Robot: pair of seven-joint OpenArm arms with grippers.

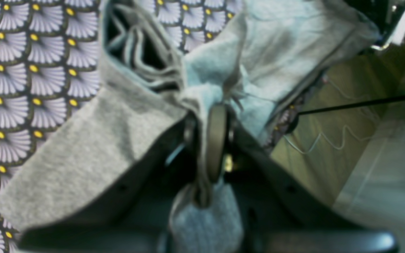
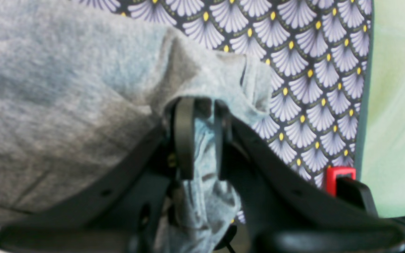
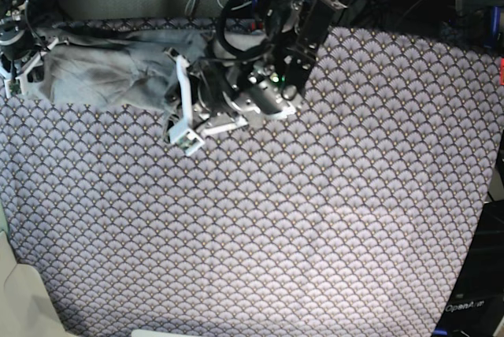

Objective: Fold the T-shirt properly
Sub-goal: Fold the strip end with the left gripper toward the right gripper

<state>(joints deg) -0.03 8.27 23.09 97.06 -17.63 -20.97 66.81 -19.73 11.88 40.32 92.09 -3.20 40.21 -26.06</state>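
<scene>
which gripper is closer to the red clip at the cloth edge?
Right. The right gripper, shut on the T-shirt, has the red clip just beside it. The left gripper pinches the shirt elsewhere; no clip shows in its view.

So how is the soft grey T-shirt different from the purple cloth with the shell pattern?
The plain heather-grey T-shirt has no print; the purple scallop-patterned table cloth is dotted with yellow. The T-shirt is bunched and wrinkled; the cloth lies flat. The T-shirt is small, the cloth far bigger. Both are soft fabric.
</scene>
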